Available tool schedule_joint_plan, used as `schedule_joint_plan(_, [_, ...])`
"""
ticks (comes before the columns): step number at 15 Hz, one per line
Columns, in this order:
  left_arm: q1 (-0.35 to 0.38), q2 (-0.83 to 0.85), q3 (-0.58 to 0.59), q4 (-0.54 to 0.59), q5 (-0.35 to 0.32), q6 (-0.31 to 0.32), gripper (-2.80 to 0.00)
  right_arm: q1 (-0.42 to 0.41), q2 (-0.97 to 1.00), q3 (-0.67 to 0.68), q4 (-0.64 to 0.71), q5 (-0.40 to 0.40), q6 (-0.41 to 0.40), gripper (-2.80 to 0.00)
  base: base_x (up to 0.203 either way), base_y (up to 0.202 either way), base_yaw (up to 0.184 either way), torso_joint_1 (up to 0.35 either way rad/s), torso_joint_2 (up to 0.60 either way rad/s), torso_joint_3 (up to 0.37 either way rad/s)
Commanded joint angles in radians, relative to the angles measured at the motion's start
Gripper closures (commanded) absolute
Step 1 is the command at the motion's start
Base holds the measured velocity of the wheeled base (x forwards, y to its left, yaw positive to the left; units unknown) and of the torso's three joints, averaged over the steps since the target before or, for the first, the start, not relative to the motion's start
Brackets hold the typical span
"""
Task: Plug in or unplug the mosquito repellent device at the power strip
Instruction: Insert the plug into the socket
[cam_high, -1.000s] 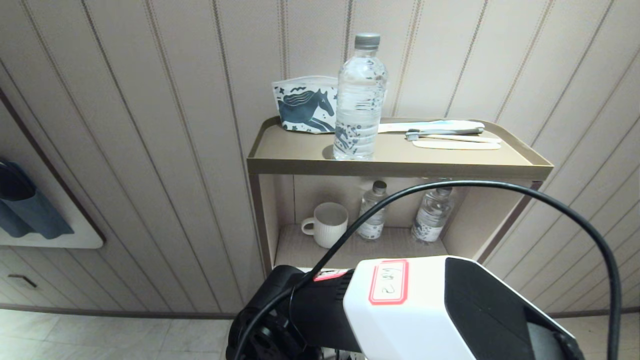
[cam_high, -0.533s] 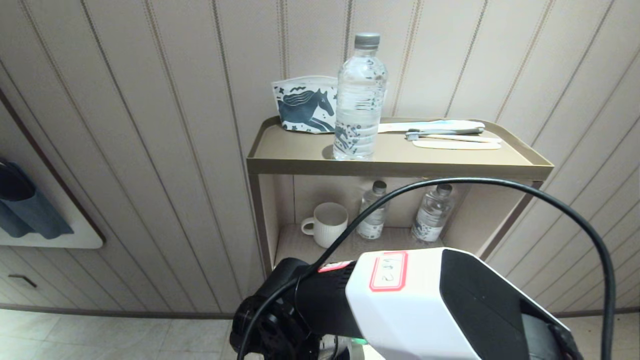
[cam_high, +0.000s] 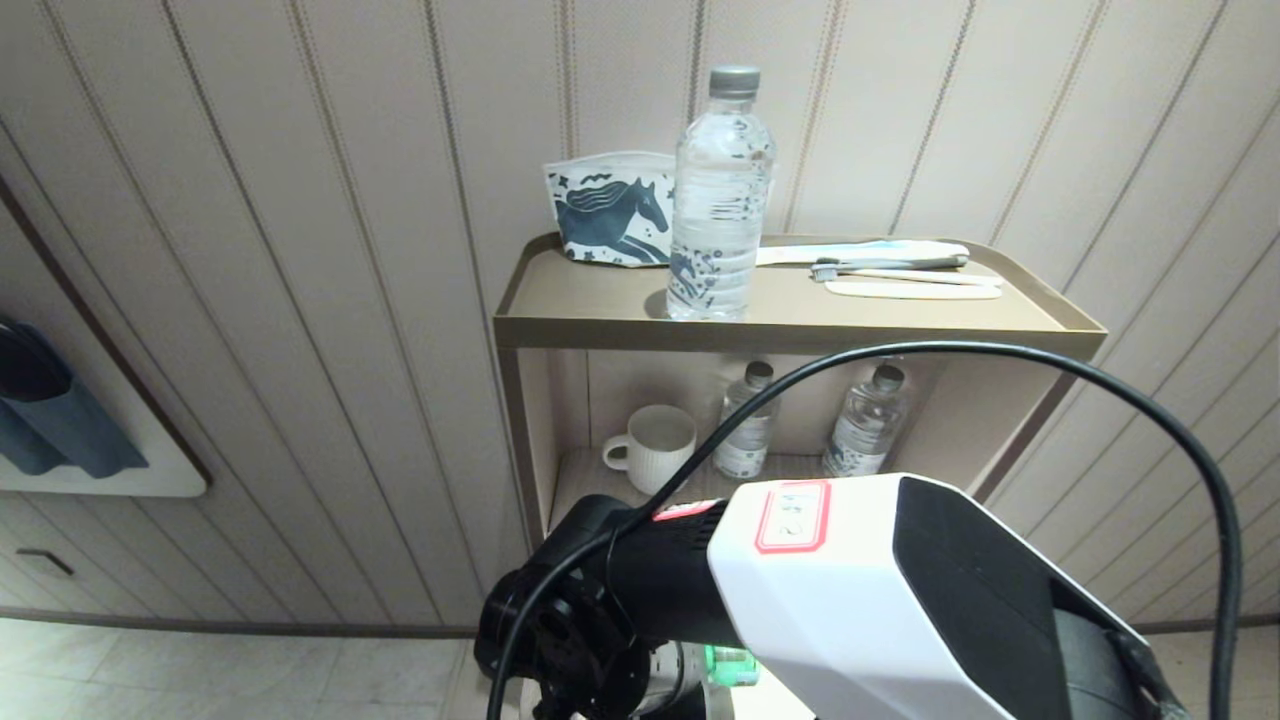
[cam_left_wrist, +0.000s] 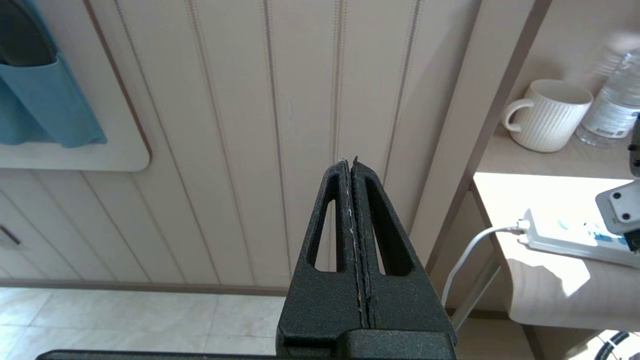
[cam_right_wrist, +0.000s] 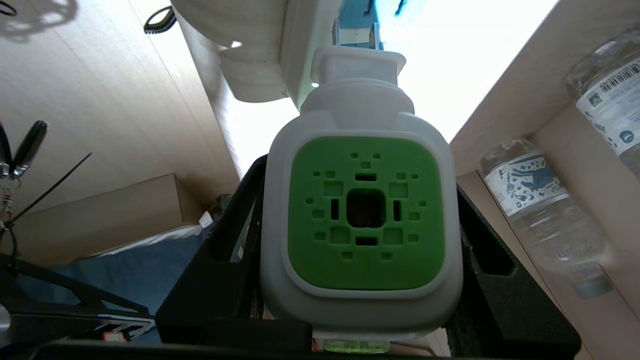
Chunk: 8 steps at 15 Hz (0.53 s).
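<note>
Right now the right gripper (cam_right_wrist: 360, 280) is clamped on the mosquito repellent device (cam_right_wrist: 362, 215), one black finger (cam_right_wrist: 227, 235) on each side of its white body. Green vented face looks toward the wrist cam; metal prongs (cam_right_wrist: 356, 35) point away, w/ a light-blue patch just beyond them, too washed out to tell whether they touch anything. In the head view only a green sliver of the device shows under the right arm (cam_high: 900, 590), low in front of the shelf unit (cam_high: 790, 335).

Power strip (cam_left_wrist: 565, 235) lies on the bright lower shelf w/ its grey-white cord (cam_left_wrist: 465, 260) hanging off the edge. Left gripper (cam_left_wrist: 354, 235) hangs off to the side facing the panelled wall (cam_left_wrist: 225, 125), fingers pressed together, empty.

Mug (cam_high: 650, 448) & two small water bottles (cam_high: 865, 422) sit on the middle shelf; a bigger bottle (cam_high: 718, 195) & a horse-print pouch (cam_high: 605, 210) sit up top.
</note>
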Motion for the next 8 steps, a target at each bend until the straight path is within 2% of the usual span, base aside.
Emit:
schedule_joint_plan(1, [0.001,0.0,0.0,-0.001,-0.001,0.0,0.0,0.001,0.004,0.0,0.007,-0.002,-0.008,0.0,0.0,0.0,0.0,0.0,0.0,0.0])
schedule_joint_plan(8, [0.001,0.0,0.0,-0.001,0.0,0.0,0.0,-0.011,0.021,0.0,-0.011,-0.002,-0.011,0.0,0.0,0.0,0.0,0.0,0.0,0.0])
